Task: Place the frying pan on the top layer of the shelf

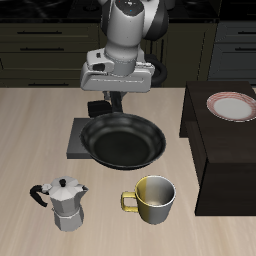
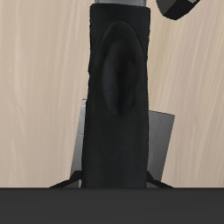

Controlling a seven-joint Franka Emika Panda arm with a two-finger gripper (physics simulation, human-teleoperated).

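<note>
The frying pan is round and black and is held up above the grey burner plate near the middle of the table. Its long handle points toward the robot's base. My gripper is low over the handle, with its jaws on either side of it. In the wrist view the handle fills the middle, and both fingertips press against its edges, so the gripper looks closed on it. The shelf is a dark boxy unit beside the pan.
A pink-rimmed plate lies on the shelf's top at its back. A metal mug and a moka pot stand near the table's front edge. The burner plate also shows in the wrist view.
</note>
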